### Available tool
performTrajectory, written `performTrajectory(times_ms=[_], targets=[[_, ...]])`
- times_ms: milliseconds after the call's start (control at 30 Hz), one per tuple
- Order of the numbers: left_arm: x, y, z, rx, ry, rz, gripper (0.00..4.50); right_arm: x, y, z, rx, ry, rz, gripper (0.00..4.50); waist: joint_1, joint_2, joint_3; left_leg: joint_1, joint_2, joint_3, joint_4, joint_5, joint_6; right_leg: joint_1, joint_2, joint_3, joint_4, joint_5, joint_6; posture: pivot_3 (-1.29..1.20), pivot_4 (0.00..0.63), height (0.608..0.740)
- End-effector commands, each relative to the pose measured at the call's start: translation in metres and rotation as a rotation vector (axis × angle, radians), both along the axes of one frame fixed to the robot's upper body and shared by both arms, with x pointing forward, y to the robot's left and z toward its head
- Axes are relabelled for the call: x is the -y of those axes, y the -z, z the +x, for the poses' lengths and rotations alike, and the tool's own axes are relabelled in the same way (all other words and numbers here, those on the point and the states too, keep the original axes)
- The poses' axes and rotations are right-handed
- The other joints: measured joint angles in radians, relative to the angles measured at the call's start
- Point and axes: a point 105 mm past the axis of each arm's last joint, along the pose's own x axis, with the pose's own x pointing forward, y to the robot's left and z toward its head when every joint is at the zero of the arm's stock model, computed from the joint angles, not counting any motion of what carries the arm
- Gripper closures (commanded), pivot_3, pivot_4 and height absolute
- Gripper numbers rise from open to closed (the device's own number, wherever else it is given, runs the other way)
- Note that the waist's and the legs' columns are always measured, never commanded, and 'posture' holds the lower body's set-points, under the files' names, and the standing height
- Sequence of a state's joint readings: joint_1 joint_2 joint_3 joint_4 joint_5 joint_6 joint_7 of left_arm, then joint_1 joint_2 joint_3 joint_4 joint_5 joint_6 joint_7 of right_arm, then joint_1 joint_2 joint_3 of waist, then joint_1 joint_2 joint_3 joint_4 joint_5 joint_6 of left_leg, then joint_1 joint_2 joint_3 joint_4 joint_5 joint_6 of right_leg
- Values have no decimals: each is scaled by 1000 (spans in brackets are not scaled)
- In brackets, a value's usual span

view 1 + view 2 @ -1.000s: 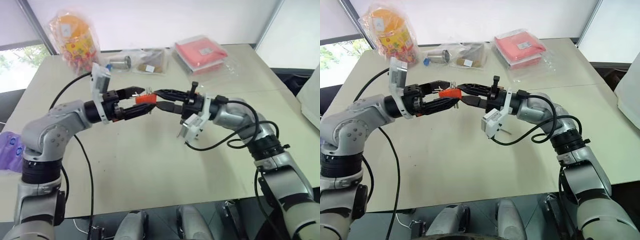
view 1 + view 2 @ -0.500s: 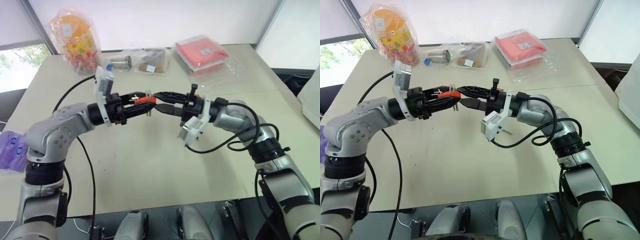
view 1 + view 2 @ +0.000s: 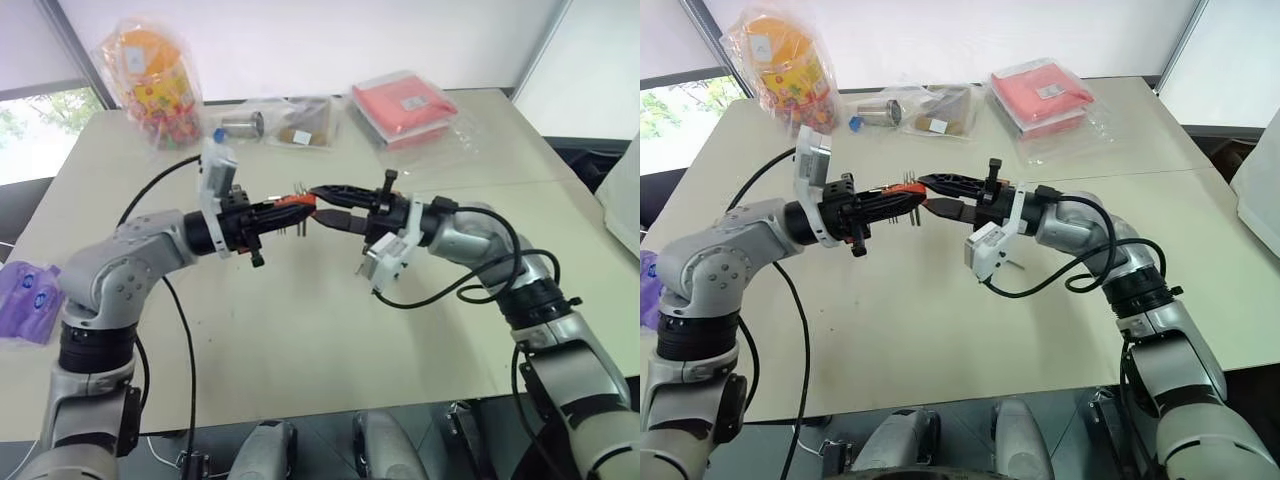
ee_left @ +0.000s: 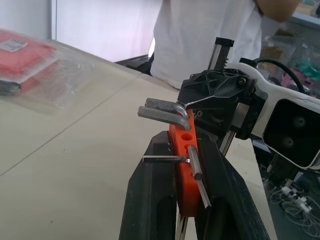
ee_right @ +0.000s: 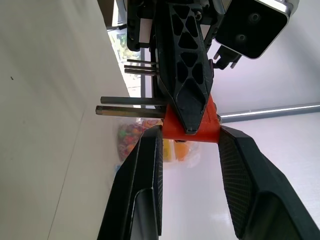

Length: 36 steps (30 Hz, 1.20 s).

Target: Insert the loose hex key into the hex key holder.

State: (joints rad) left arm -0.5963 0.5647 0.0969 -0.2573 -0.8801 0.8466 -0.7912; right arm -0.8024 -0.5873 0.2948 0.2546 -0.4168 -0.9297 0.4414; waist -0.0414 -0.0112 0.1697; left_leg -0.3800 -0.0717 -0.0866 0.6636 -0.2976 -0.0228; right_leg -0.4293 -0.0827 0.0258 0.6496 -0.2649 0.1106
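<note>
Left wrist view: left gripper (image 4: 186, 186) clamped on the hex key holder (image 4: 183, 172), held above the table (image 3: 300, 330).
Right gripper (image 5: 189, 142): fingers astride the holder's far end, opening to release it.
Holder axis: runs level between the two grippers.
Loose hex key (image 4: 197, 172): lies on the table, mostly hidden beneath the right wrist's camera.
Nearer hand: right.

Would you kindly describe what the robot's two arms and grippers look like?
Both arms are silver-grey metal with black joint bands and loose black cables. The left gripper and right gripper each have two black fingers; the right's show a triangular lattice pattern. A white camera block sits at each wrist.
</note>
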Motion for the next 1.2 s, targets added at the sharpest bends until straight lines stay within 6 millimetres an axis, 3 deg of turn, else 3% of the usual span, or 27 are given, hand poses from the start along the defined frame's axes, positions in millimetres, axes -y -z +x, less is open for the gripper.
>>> performTrajectory(times_ms=[33, 167, 300, 400, 500, 600, 667, 900, 1200], targets=[[-5, -10, 2, 47, -34, -21, 4500, -3, 1, -11, 34, -51, -47, 2049, 0, 0, 0, 0, 0, 0, 0, 0, 0, 0, 0, 0, 0, 0, 0, 0, 150, 740], [-5, -9, 1, 52, -36, -12, 4500, -1, 9, -9, 5, -32, -76, 31, 0, 0, 0, 0, 0, 0, 0, 0, 0, 0, 0, 0, 0, 0, 0, 0, 150, 740], [-6, -6, 1, 68, -48, 6, 4500, 9, 28, -8, -114, -11, -130, 31, 2, 0, 0, 0, 0, 0, 0, 0, 0, 0, 0, 0, 0, 0, 0, 0, 150, 740], [-8, -4, 0, 98, -68, 38, 4500, 25, 35, 4, -337, 87, -81, 31, 3, 0, 0, 0, 0, 0, 0, 0, 0, 1, 0, 0, 0, 0, 0, 0, 150, 740], [-10, -3, 1, 117, -96, 41, 4500, 50, 49, 21, -756, 284, -35, 31, 4, 0, 0, 0, 0, 0, 1, 0, 0, 1, 0, 0, 0, 0, 0, 0, 150, 740], [-13, 3, 2, 124, -126, 62, 4500, 61, 63, 10, -1210, 375, -13, 31, 15, 0, 0, -1, 0, -1, 1, 0, 1, 1, -1, 0, 0, 0, 0, 0, 150, 740], [-15, 6, 2, 120, -136, 63, 4500, 63, 69, 5, -1382, 440, -2, 31, 18, 0, 0, 0, 0, -1, 1, -1, 1, 1, -3, 0, 0, 0, 0, 0, 150, 740], [-14, 9, 1, 128, -149, 74, 4500, 74, 100, 26, -1477, 690, 49, 31, 33, 0, 0, -1, -1, -1, 2, -3, 5, 1, -5, -1, 0, 0, 0, 0, 150, 740], [-15, 9, -2, 133, -164, 79, 4500, 82, 115, 44, -1450, 782, 46, 31, 30, 0, 0, -2, -1, -1, 2, -1, 2, 0, -4, -1, -1, 0, 0, 0, 150, 740]])
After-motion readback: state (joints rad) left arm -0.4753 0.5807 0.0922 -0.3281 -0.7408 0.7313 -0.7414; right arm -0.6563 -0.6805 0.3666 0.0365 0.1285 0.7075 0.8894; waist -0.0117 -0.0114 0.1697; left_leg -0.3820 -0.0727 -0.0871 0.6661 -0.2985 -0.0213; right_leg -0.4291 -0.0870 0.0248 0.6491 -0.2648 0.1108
